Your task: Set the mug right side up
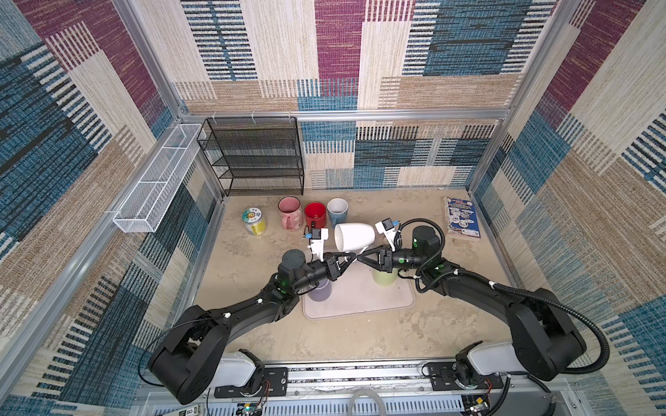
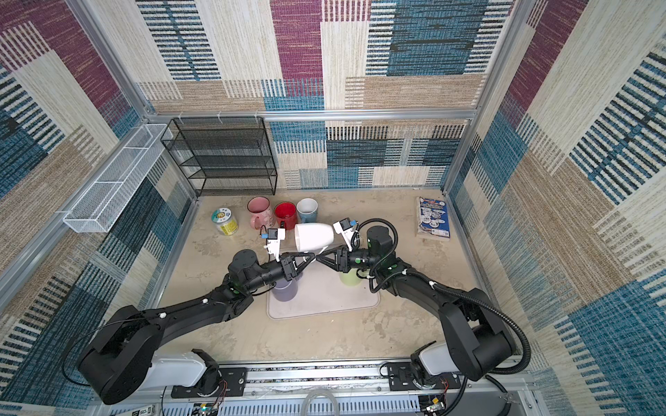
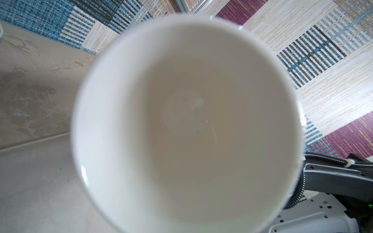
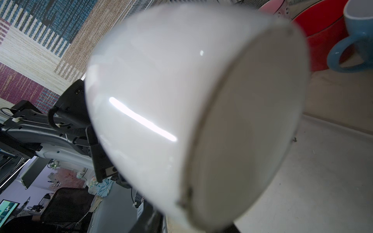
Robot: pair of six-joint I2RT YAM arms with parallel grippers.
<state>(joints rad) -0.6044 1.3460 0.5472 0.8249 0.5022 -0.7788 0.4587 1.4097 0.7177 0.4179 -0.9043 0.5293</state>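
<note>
- Just beyond the two sets of fingertips, raised clear of the beige tray (image 1: 360, 300), hangs the white mug (image 1: 355, 236). It lies on its side, neither inverted nor upright.
- Its long axis runs roughly level from one arm's side to the other. The open mouth faces the left gripper (image 1: 349, 258), whose wrist view looks straight into the empty inside. The flat base faces the right gripper (image 1: 362, 258).
- The left fingers are drawn narrow, their tips meeting at the mug's near wall. The handle is hidden, but I judge they are pinching the mug there.
- The right fingers end almost tip to tip with the left ones, at the same spot. Whether they clamp anything or stand slack cannot be told.
- Both arms are equally near, so the coming move rests on the mouth's direction. A quarter roll should lift the mouth on the left fingers' side and drop the base.
- Below the wrists stand a lavender cup (image 1: 320, 292) and a pale green cup (image 1: 382, 280). Bare tray between them looks like the safe landing.
</note>
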